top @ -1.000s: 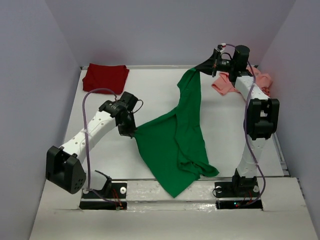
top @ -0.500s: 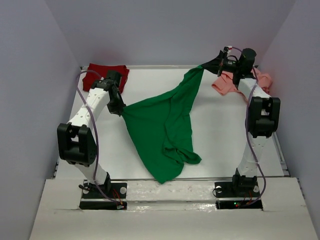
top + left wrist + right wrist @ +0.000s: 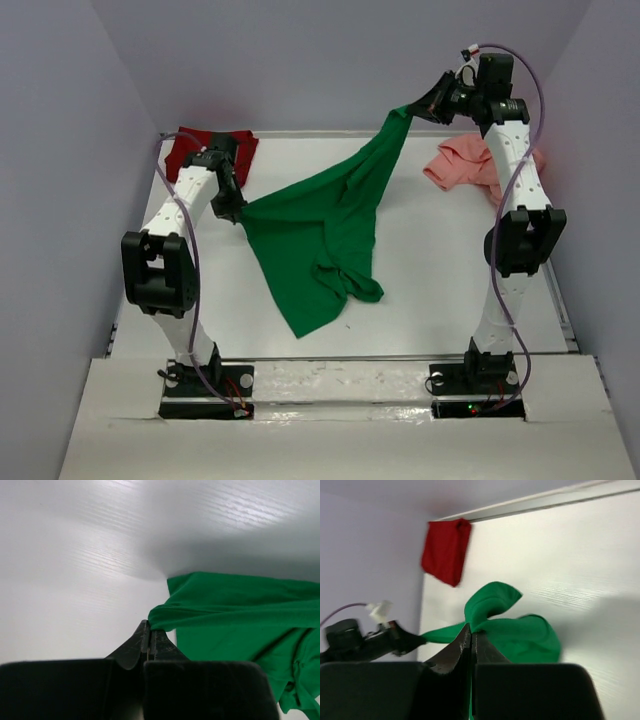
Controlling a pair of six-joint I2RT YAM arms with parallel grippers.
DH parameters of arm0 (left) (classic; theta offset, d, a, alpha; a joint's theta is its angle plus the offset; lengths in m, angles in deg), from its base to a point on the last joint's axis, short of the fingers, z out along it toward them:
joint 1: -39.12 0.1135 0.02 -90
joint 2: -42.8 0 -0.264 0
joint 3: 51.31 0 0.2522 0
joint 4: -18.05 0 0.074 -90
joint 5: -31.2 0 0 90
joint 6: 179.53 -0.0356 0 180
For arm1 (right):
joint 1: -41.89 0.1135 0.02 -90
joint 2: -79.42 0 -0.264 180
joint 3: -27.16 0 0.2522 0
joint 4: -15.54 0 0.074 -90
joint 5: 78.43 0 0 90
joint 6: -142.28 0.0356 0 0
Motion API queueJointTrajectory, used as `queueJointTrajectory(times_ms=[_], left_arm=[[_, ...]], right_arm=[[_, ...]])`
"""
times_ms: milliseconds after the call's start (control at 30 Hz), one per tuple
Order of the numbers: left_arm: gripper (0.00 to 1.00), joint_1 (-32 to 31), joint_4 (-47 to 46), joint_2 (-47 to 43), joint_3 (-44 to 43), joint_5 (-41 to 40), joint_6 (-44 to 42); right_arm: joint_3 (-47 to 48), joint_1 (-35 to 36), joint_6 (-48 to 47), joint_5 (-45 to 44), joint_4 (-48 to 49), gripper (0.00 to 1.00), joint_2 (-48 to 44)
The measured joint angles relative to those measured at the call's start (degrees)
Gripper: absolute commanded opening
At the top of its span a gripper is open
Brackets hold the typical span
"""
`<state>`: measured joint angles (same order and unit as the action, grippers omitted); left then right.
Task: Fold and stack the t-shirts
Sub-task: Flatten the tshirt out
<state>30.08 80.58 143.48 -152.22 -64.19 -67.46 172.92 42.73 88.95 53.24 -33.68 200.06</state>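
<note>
The bright green t-shirt (image 3: 320,225) hangs stretched between my two grippers above the table, its lower part bunched and drooping toward the front. My left gripper (image 3: 236,210) is shut on its left edge (image 3: 165,620), low over the table's left side. My right gripper (image 3: 420,105) is shut on its far corner (image 3: 492,605), raised high at the back right. The dark red t-shirt (image 3: 208,150) lies folded at the back left corner and also shows in the right wrist view (image 3: 445,550). The salmon pink t-shirt (image 3: 468,165) lies crumpled at the back right.
The white table (image 3: 440,270) is enclosed by grey-violet walls on the left, back and right. My right arm's upright links (image 3: 520,240) stand along the right side, next to the pink t-shirt.
My right gripper has risen up and back with the green shirt's corner. My left gripper has moved back and left with its edge, drawing the shirt taut and off the front edge.
</note>
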Motion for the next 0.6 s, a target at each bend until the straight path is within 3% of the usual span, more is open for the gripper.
queueJointTrajectory(times_ms=[167,400,600], left_arm=[[0.00,4.4,-0.6,2.1,-5.1,-0.5,-0.6],[0.00,10.6,-1.8,9.1,-19.5,-0.7,-0.4],[0.00,11.6,-0.6,15.9,-31.3,-2.8,-0.6]], right_arm=[[-2.6,-0.1,-7.1,-11.4,-4.5,0.00,0.0],[-4.6,1.6,-15.1,-26.2,-7.3,0.00,-1.9],[-7.7,4.2,-18.2,-34.3,-7.3,0.00,-5.2]])
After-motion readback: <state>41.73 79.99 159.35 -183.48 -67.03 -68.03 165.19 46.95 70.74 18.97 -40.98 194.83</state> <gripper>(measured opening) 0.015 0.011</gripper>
